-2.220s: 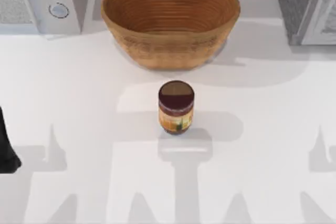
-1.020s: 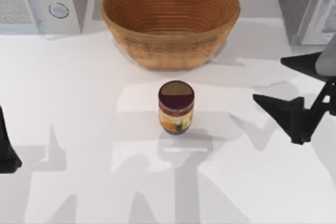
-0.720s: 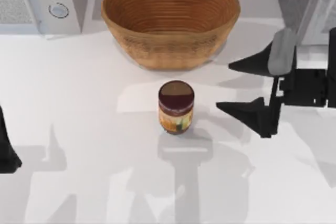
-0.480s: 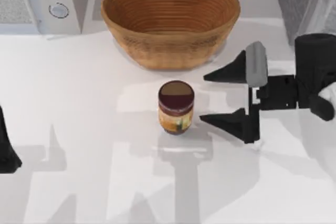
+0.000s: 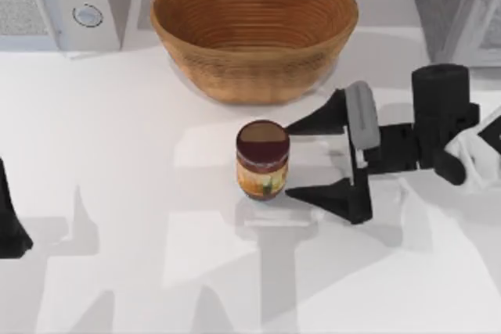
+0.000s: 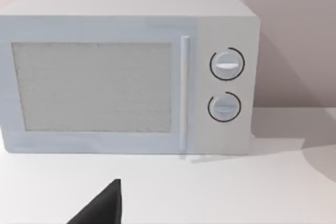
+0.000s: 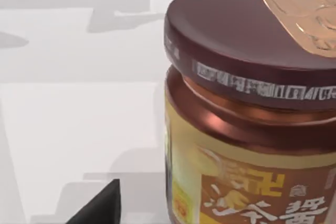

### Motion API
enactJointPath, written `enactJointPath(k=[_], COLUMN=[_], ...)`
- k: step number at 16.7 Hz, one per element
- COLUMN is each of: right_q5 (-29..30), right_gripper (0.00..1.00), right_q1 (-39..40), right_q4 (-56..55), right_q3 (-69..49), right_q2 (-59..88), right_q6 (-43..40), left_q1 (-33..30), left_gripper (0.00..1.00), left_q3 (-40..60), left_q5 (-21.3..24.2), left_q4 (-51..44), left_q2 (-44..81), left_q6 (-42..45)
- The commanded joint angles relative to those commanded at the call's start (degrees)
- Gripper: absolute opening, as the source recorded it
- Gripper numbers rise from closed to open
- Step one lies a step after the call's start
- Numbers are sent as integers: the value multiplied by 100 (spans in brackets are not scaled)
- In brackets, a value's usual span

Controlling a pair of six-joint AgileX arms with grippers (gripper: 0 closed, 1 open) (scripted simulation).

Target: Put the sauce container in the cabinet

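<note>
Jar point(image 5: 263, 160): one, upright on the table point(image 5: 117, 154), its maroon lid up; everything else is placed from it. One basket point(image 5: 254, 29) sits behind the jar, apart from it. One microwave point(image 5: 59, 1) stands far back to the jar's left, with two round knobs point(image 6: 227, 64) stacked beside its door. One cabinet point(image 5: 454, 5) stands far back to the jar's right, grey and speckled, with a pale framed door.

Two grippers. The right gripper point(image 5: 301, 158) lies level just to the right of the jar, its fingers spread wide and pointing at it. One fingertip point(image 5: 296, 125) is behind the jar's right side and the other is at the jar's front right, close to its base. Neither clearly touches the glass, and the spread is wider than the jar. It holds nothing. From the right wrist the jar looms close, with its lid, a coppery shoulder and an orange-yellow label.

The left gripper point(image 5: 9, 224) is parked far to the jar's left, at the table's edge; I cannot tell whether its fingers are apart. From its wrist, the microwave faces the camera.
</note>
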State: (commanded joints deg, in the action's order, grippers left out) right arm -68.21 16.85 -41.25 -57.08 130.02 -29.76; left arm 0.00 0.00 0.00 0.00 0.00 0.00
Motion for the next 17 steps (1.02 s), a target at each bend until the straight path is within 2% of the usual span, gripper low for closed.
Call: enactJointPath(k=[5, 11, 16, 17], right_q5=[56, 640, 711, 711], right_gripper=[100, 100, 100, 92], right_q1=[50, 713, 790, 790], right_q4=[-73, -787, -863, -863], right_q3=[-35, -483, -529, -529], right_q2=[34, 538, 596, 596], right_q6=[86, 810, 883, 883], left_q1=[0, 0, 0, 0], left_gripper=[100, 100, 100, 100], left_q3=[0, 0, 0, 0], left_q5=[0, 0, 0, 0], left_q4=[0, 0, 0, 0], left_q2=[0, 0, 0, 0], left_q6=[0, 0, 0, 0])
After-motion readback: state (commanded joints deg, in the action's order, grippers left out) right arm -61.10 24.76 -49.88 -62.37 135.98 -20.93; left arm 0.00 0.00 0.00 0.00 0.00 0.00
